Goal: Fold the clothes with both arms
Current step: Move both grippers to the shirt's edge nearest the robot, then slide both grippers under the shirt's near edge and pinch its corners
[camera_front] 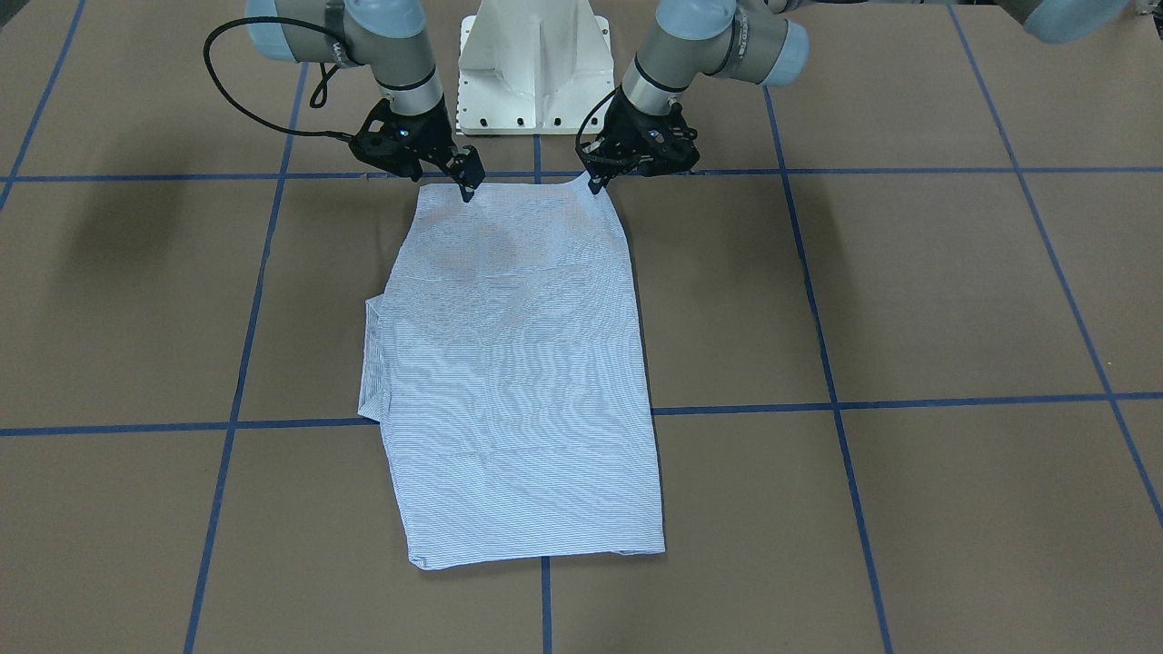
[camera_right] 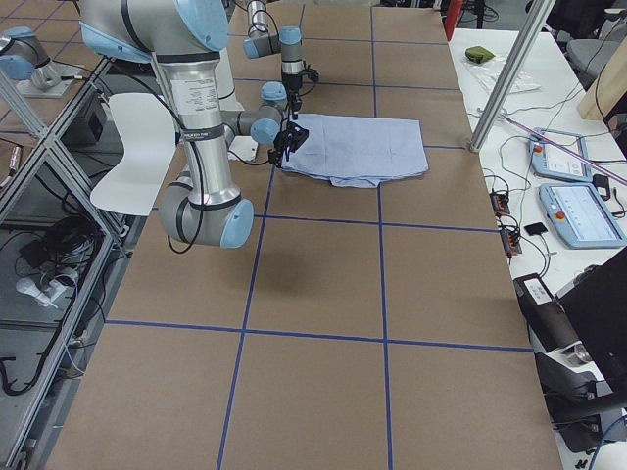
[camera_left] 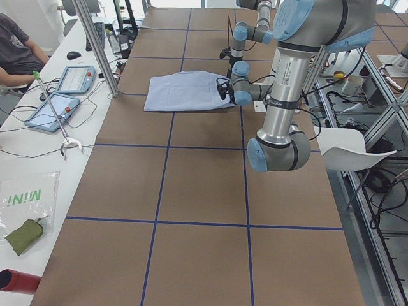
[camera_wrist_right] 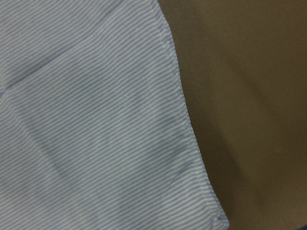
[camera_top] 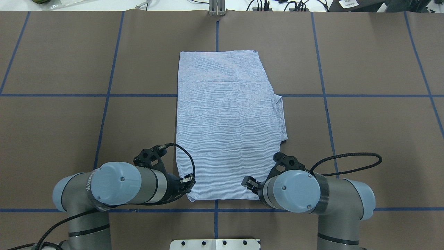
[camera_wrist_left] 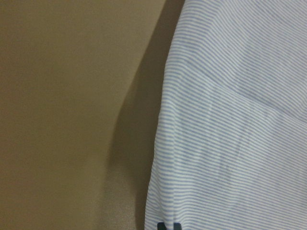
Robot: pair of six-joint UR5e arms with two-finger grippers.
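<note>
Brown table with blue tape grid, white pedestal base, seated person, green pouch, white chair

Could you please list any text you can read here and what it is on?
"MINI": green letters on the clear plastic bag, exterior left view.
Lettering on the left arm: too blurred to read.
Sticker on the right arm: too small to read.
Shirt: no text.

Robotics lab. Evidence: left arm and right arm mounted by a white pedestal; brown surface gridded with blue tape; teach pendants on a side bench; aluminium post.
</note>
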